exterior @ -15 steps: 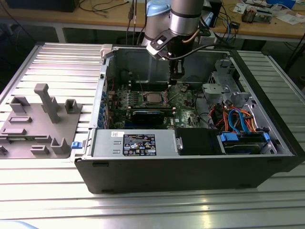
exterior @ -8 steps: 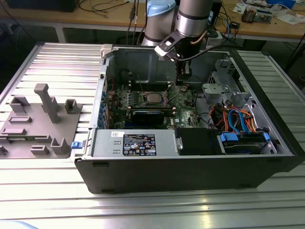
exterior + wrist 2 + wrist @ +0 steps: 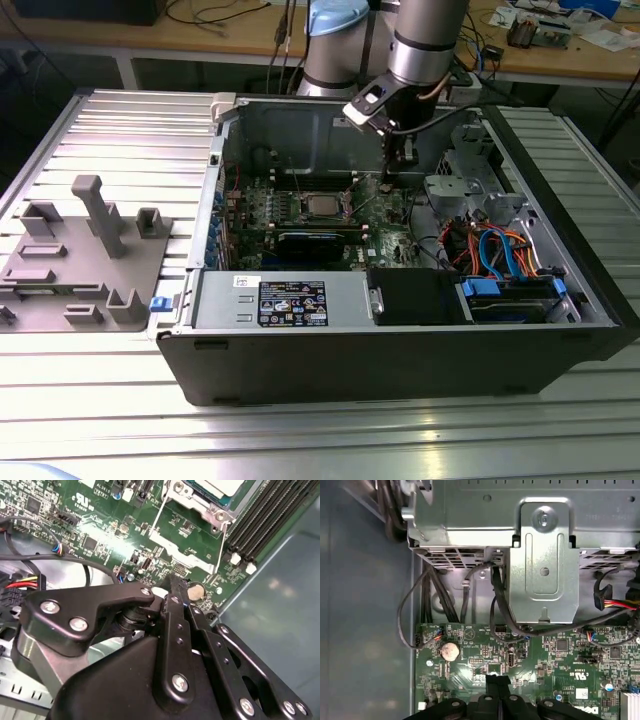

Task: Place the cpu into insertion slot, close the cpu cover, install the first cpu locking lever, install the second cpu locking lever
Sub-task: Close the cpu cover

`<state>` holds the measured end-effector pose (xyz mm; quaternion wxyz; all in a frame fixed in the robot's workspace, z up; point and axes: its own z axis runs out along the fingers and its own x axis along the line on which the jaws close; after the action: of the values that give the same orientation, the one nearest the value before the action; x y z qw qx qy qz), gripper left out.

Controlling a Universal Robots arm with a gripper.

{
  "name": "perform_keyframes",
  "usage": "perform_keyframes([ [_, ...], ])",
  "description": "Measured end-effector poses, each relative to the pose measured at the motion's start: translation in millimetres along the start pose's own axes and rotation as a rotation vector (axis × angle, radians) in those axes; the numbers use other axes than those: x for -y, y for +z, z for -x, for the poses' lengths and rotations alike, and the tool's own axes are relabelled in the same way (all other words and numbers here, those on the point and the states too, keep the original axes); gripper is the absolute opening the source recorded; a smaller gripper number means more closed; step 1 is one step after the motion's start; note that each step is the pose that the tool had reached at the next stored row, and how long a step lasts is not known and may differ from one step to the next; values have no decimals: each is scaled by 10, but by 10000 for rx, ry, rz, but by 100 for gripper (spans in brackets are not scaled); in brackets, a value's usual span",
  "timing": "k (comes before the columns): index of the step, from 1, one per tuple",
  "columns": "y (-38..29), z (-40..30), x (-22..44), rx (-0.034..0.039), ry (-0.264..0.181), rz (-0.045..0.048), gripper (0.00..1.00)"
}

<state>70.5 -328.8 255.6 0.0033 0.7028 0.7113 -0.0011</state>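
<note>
pincer: your black metal pincer (image 3: 497, 680) had its two fingers pressed together with nothing between them; both wrist views showed that.
pincer's place: in the exterior view you had it reaching down from the silver arm (image 3: 425, 40) into the open dark grey computer case (image 3: 400, 360), by the back wall and on the exterior view's right of the socket.
under the tip: the green motherboard (image 3: 555, 665) lay close below the fingertips; you could not tell whether they touched it.
nearest part: a round silver coin cell (image 3: 196, 592) sat on the board near the fingertips, apart from them.
cpu: the small flat square cpu (image 3: 217, 485) with its silver-grey top lay inside the insertion slot (image 3: 202, 505), the square socket with a silvery metal rim, well apart from your pincer.
cpu cover: you could not tell from these views whether the frame plate lay flat over the chip.
locking levers: two thin silvery wire levers (image 3: 156, 517) ran out from the socket's corners across the board.
beside the board: a folded grey sheet-metal bracket (image 3: 545, 555) with black cables (image 3: 495, 595) trailing past it.
outside the case: a grey moulded fixture tray (image 3: 80, 250) rested on the ribbed aluminium table (image 3: 320, 440), on the exterior view's left.
</note>
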Motion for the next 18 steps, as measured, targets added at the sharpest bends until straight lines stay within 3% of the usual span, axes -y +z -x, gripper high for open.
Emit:
perform_keyframes([
  [3, 54, 2, 5, -2, 1, -46, 11],
  [6, 74, 2, 125, -3, -6, -48, 11],
  [18, 74, 1, 148, -3, -7, -48, 11],
])
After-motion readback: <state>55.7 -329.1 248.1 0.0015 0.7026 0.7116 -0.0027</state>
